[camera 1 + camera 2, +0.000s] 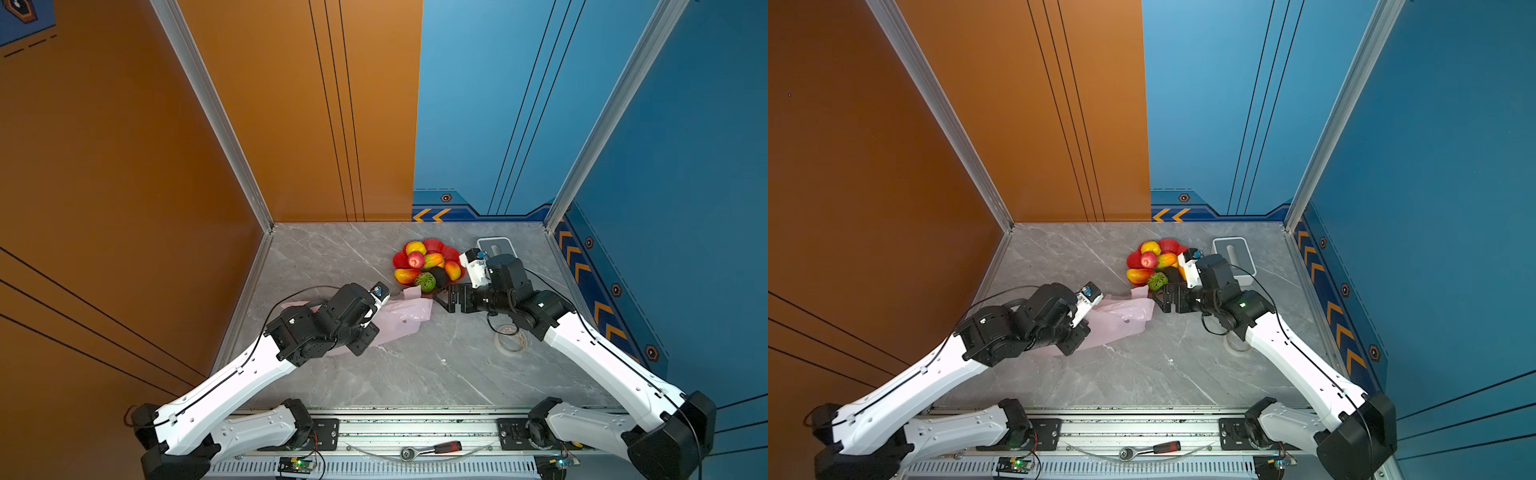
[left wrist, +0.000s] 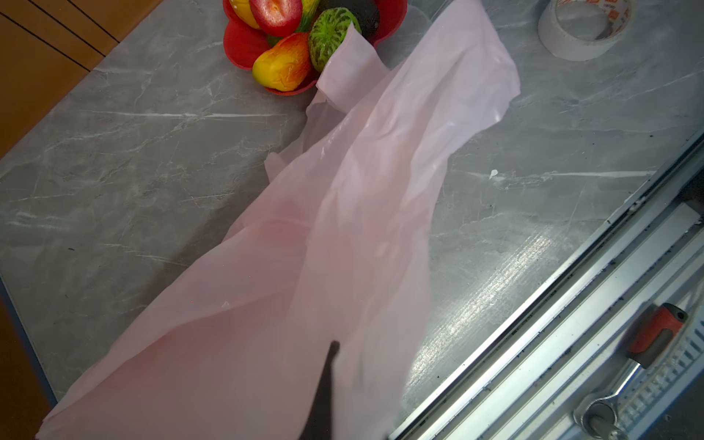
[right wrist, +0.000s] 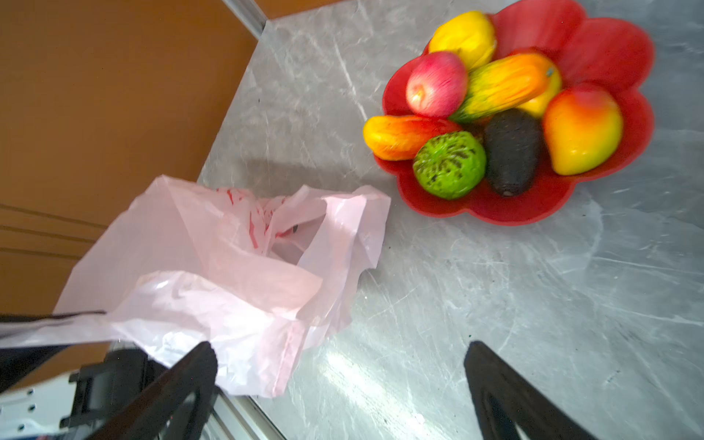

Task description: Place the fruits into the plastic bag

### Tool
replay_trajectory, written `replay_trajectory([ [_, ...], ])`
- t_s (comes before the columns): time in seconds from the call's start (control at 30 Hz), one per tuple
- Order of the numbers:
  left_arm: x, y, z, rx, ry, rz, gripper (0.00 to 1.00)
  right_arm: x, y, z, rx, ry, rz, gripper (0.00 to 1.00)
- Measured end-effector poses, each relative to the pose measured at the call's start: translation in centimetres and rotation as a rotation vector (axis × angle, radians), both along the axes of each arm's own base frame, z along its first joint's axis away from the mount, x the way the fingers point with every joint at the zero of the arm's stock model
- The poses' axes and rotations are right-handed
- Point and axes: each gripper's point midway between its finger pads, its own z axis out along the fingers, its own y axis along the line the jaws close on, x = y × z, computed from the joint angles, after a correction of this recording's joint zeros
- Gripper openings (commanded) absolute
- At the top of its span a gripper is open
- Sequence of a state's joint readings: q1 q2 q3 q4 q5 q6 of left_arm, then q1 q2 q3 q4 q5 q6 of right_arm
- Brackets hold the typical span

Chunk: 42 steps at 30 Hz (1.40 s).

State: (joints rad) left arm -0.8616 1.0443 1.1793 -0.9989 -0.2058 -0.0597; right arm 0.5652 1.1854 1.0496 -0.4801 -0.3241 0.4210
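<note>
The left hand is clamped on the thin pale pink plastic bag, which drapes onto the grey marble surface. The right hand, spread wide and empty, is nearer the glossy toy fruits, heaped in the red flower-shaped dish just beyond it.

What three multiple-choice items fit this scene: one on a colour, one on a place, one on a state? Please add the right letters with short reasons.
1. The plastic bag is: A green; B black; C pale pink.
2. The fruits lie: A in the red dish; B in the plastic bag; C in a blue basket.
3. The right gripper is: A shut on a fruit; B open and empty; C shut on the bag.
Answers: 1 C, its film looks pale pink in all views; 2 A, they are piled in the dish; 3 B, its jaws stand wide apart, gripping nothing.
</note>
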Motion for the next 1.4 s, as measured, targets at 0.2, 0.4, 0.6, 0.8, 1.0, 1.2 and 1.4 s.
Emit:
replay_trajectory([
  [0.2, 0.3, 0.4, -0.1, 0.001, 0.004, 0.019, 0.00, -1.5, 3.9, -1.8, -0.072, 0.009, 0.176, 1.00],
  [0.4, 0.3, 0.5, -0.2, -0.003, 0.009, 0.020, 0.00, -2.9, 8.0, -2.5, -0.123, -0.017, 0.333, 1.00],
  [0.6, 0.2, 0.6, 0.0, -0.009, 0.004, 0.023, 0.00, -2.8, 8.8, -3.6, -0.160, -0.013, 0.368, 0.74],
  [0.8, 0.1, 0.8, 0.2, -0.017, -0.002, 0.023, 0.00, -2.3, 8.7, -3.3, -0.168, -0.027, 0.355, 0.27],
  [1.0, 0.1, 0.5, 0.0, -0.026, -0.001, 0.019, 0.02, -2.2, 8.0, -0.7, -0.130, -0.081, 0.316, 0.00],
  [1.2, 0.0, 0.8, 0.6, -0.061, -0.008, 0.044, 0.69, 0.0, 5.0, 5.6, -0.020, -0.183, 0.170, 0.00],
  [1.4, -0.9, 1.8, 2.4, -0.149, -0.033, 0.092, 0.96, 1.5, 4.1, 11.6, 0.116, -0.252, 0.095, 0.00],
])
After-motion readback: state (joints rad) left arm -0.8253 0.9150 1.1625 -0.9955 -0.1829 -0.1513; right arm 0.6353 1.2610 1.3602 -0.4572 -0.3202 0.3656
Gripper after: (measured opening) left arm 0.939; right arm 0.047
